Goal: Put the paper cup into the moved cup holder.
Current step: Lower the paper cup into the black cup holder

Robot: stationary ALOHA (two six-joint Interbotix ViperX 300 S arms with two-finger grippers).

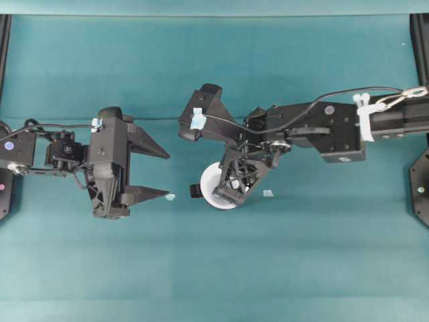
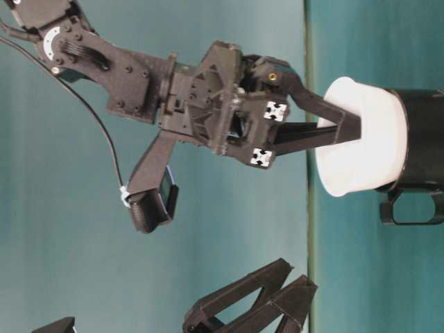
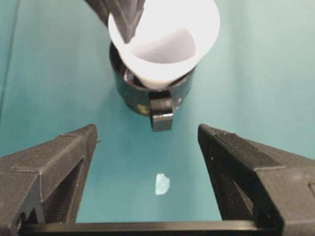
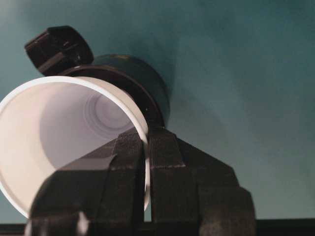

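Right gripper point(image 4: 145, 147) fingers pinch the rim of the plain white tapered paper cup point(image 2: 357, 139), whose base sits tilted inside the glossy black round cup holder point(image 2: 420, 135) on the teal desk point(image 1: 322, 255). Left gripper point(image 1: 157, 173) fingers spread, holding nothing.

paper cup point(image 3: 165, 44) partly in cup holder point(image 3: 133, 91), tilted
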